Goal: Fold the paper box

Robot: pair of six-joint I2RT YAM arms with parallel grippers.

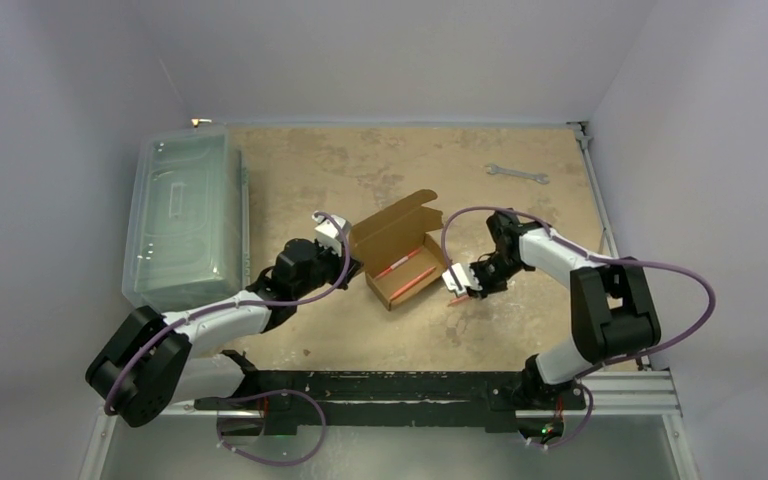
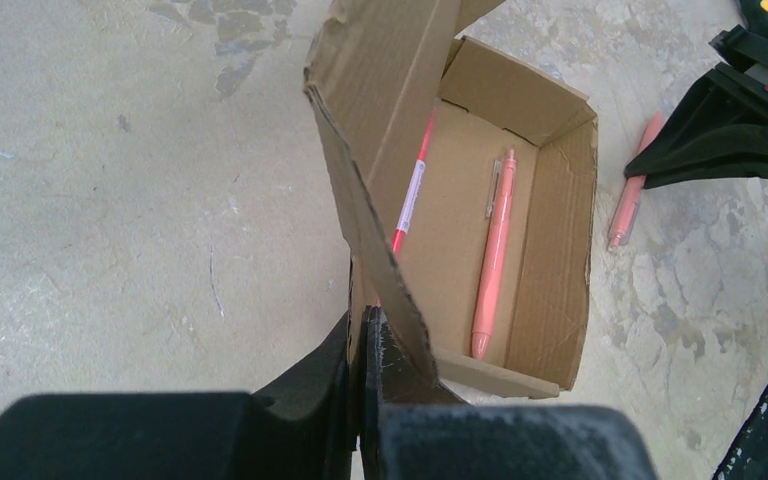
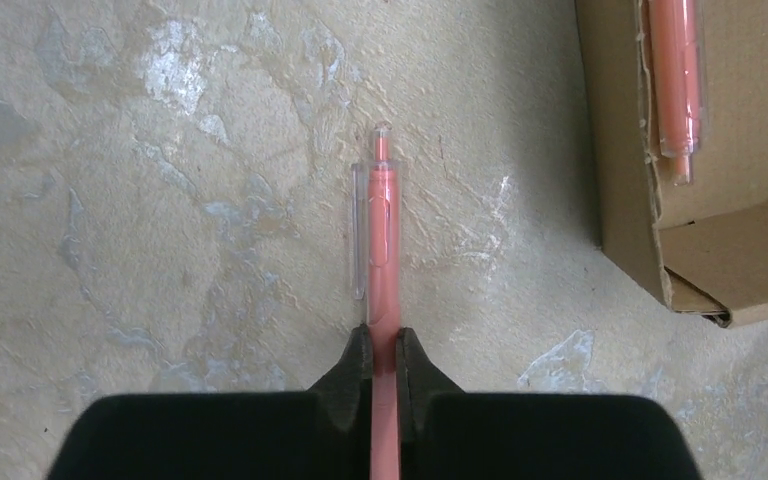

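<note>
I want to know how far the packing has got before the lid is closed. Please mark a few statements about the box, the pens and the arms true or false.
1. A pink pen and a red pen lie inside the box. True.
2. The lid is folded shut. False: it stands open.
3. The right jaws are shut on a third pen outside the box. True.
4. The left jaws hold the wrench. False: they pinch a cardboard flap of the box; the wrench lies apart, far right.

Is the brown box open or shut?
Open. The paper box has its lid standing up, and two pens lie inside on its floor.
</note>
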